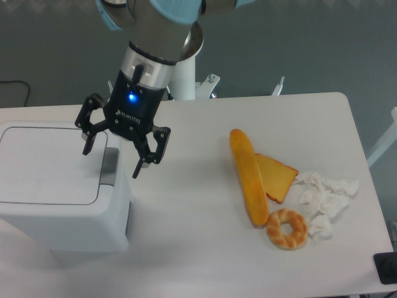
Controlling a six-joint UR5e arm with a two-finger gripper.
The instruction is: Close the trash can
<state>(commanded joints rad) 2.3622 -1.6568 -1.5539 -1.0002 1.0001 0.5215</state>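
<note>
With its lid lying flat, the trash can [59, 186] sits at the left end of the white surface [192, 211], and the hand [115, 155], fingers spread and empty, hovers over the grey latch [109, 166]; the sound move looks like a straight lift clear. A baguette [248, 177], toast slice [279, 177], bagel [286, 228] and crumpled tissue [325, 195] lie well to the right, before a dark wall.

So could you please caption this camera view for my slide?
Open gripper above the closed trash can, bread lying on the table.
</note>
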